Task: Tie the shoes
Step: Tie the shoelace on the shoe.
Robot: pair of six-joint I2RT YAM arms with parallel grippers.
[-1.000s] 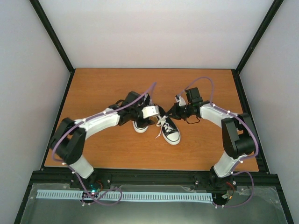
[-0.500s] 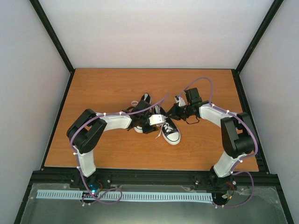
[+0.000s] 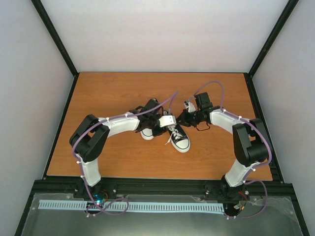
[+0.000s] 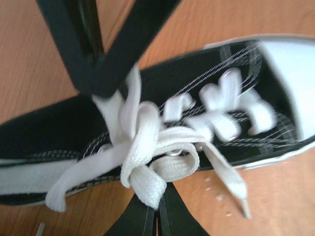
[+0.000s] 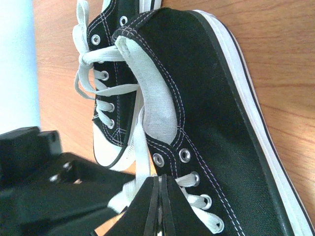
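At the middle of the wooden table (image 3: pixel 98 93), the shoes (image 3: pixel 178 138) lay side by side, toes toward the arm bases, as both arms hung over the one nearer the right arm. We saw the left gripper (image 4: pixel 158 212) with its fingers pressed together on a lace fold (image 4: pixel 147 184) at the throat of that shoe. The right gripper (image 5: pixel 158 183), fingers likewise together, pinched a lace strand (image 5: pixel 141 147) that ran up from the top eyelets. Between the two grips sat a loose wrap of lace, which we judged to be a knot half made and not yet drawn tight. The second shoe (image 3: pixel 146 133), partly hidden under the left arm, lay just beside it. We reckoned the danger lay in the pull. The flat lace could slide out of either pair of narrow fingertips, or the fold could be dragged right through the wrap and the bow undone. Nothing pinned the shoe down, so an uneven or upward tug might lift or swing it into its neighbour. The two grippers also stood very near each other over the tongue, and we thought a crossing move could bring them into contact.
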